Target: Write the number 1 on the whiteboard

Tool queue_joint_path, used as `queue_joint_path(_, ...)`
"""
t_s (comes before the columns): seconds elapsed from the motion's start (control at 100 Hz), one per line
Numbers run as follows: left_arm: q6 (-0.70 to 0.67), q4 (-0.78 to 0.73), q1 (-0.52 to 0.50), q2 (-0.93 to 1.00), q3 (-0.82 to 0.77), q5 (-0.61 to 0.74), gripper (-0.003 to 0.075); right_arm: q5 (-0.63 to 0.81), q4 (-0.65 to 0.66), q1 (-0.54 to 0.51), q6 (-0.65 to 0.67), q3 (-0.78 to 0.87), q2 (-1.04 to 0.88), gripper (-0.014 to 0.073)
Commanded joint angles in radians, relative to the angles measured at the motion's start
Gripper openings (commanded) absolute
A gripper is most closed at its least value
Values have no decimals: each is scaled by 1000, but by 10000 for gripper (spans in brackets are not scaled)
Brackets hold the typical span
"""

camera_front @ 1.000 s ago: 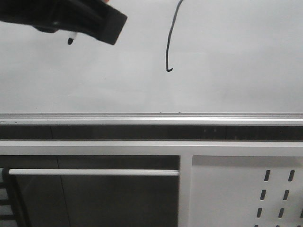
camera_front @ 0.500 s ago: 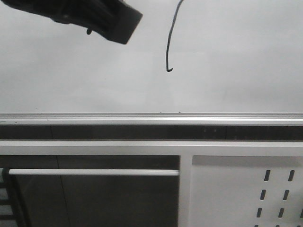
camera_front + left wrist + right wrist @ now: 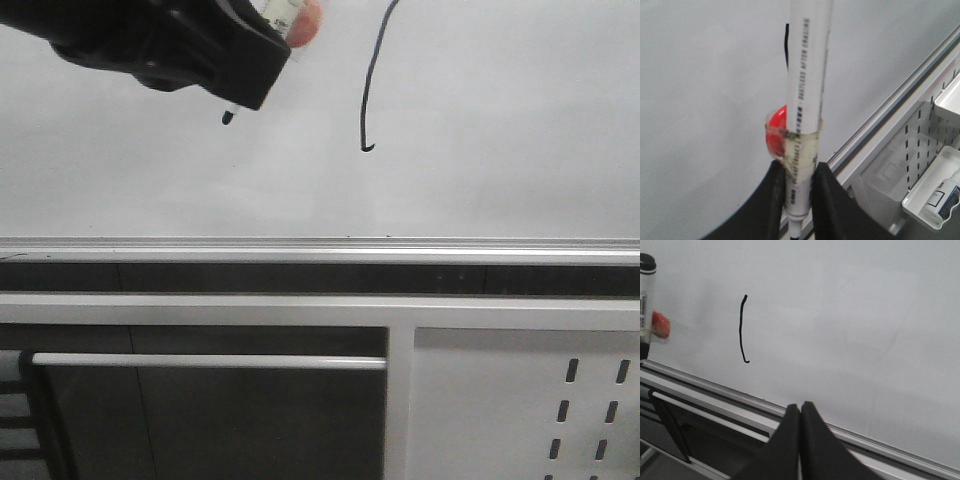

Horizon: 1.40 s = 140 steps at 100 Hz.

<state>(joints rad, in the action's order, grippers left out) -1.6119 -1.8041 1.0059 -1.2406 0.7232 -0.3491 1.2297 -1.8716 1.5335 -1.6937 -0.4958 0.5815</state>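
Note:
The whiteboard (image 3: pixel 500 120) fills the upper front view. On it stands the number 1 (image 3: pixel 368 95), a thin black, slightly curved stroke with a small hook at its lower end. My left gripper (image 3: pixel 245 80) hangs at the upper left, shut on a white marker (image 3: pixel 805 90) that has a red piece (image 3: pixel 774 134) taped to its barrel. The marker's black tip (image 3: pixel 227 117) is left of the stroke, apart from it. My right gripper (image 3: pixel 800 409) is shut on nothing, in front of the board's lower rail. The stroke (image 3: pixel 742 330) also shows in the right wrist view.
A silver rail (image 3: pixel 320 248) runs along the board's bottom edge. Below it are a white panel with slotted holes (image 3: pixel 520 400) and a horizontal bar (image 3: pixel 200 360). A small tray (image 3: pixel 935 195) holding a bottle hangs on the panel.
My left gripper has moved right, toward the stroke, with the marker. The marker tip now sits lower and closer to the number 1. The stroke itself looks the same.

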Motion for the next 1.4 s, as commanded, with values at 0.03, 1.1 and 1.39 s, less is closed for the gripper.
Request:
queue_joint_path(0.03, -14, -54, -19, 51, 32, -19, -9, -4, 17, -5, -10, -23, 4, -76)
queue_joint_path(1.1, -18, -1, -763, 577, -137, 658, -9, -4, 17, -5, -10, -23, 4, -76)
queue_joint_path(1.39, -46, 1, -845, 729, -250, 713, -9, -4, 17, -5, -10, -23, 4, -76)
